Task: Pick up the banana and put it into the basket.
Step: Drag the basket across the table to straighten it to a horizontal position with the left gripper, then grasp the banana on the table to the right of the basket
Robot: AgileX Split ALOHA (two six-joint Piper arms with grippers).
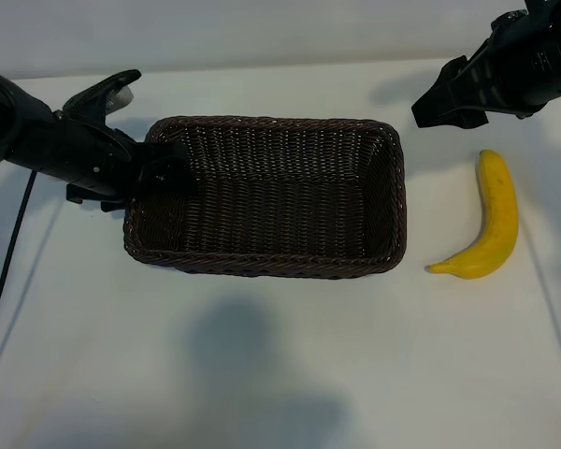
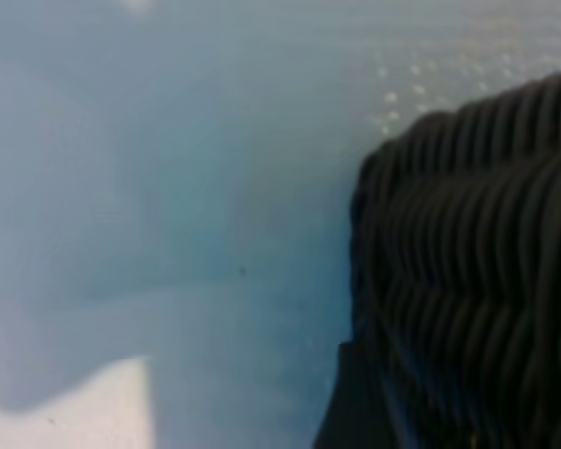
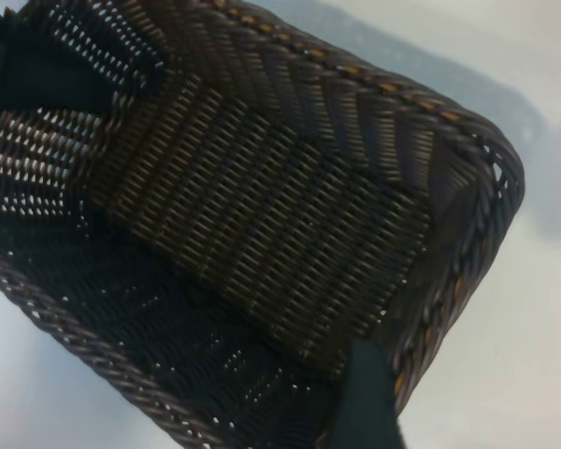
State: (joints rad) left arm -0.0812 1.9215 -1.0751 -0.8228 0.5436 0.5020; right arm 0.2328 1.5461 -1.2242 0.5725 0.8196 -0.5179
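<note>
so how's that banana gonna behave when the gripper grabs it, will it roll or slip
The banana lies flat on its curved side on the table, so it probably won't roll, though a push might spin it. Its smooth skin could slip in a loose pinch. It looks unpeeled and firm, likely bruising under a hard squeeze.

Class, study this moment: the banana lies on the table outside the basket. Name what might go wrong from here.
1. The left gripper sits at the basket rim; any arm motion might drag or tilt it.
2. The banana is curved, so it may roll or slip in a grasp.
3. The right gripper hovers above the table beyond the banana's upper end; carrying it over, it may clip the basket's near wall.
</note>
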